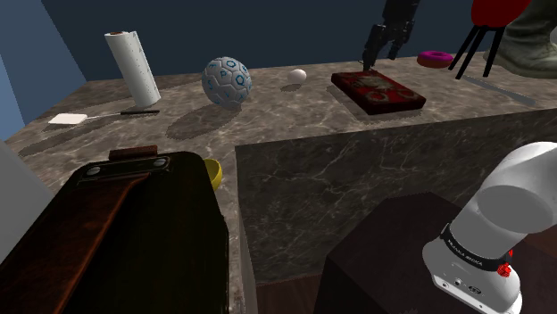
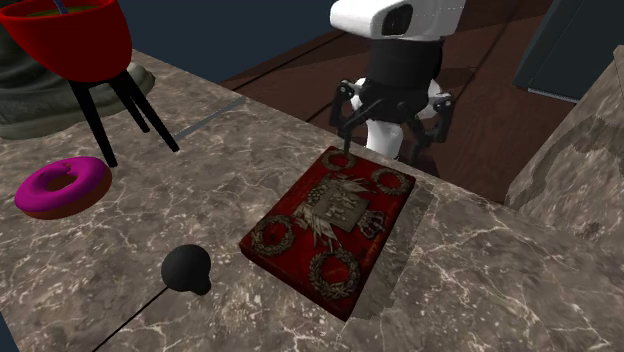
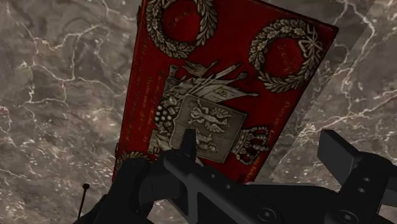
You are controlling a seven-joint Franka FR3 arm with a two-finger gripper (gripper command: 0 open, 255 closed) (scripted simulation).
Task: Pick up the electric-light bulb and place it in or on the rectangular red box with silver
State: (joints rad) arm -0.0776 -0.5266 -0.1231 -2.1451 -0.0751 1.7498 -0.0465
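Observation:
The light bulb (image 1: 297,76) is small and black, and it lies on the marble counter on the shoulder view's far side of the box. In the second exterior view the bulb (image 2: 186,268) looks black and sits off the box's near corner. The flat red box (image 1: 377,91) has silver wreaths and a crest on its lid (image 2: 335,220) (image 3: 216,89). My gripper (image 1: 379,53) (image 2: 390,145) (image 3: 261,153) hovers open over one end of the box, far from the bulb. Nothing is between its fingers.
On the counter stand a paper towel roll (image 1: 134,67), a patterned ball (image 1: 226,83), a flat white tool with a dark handle (image 1: 70,119), a pink ring (image 2: 62,186), a red black-legged stand (image 2: 80,40) and a stone figure's base (image 1: 536,45). A dark case (image 1: 125,232) lies nearest.

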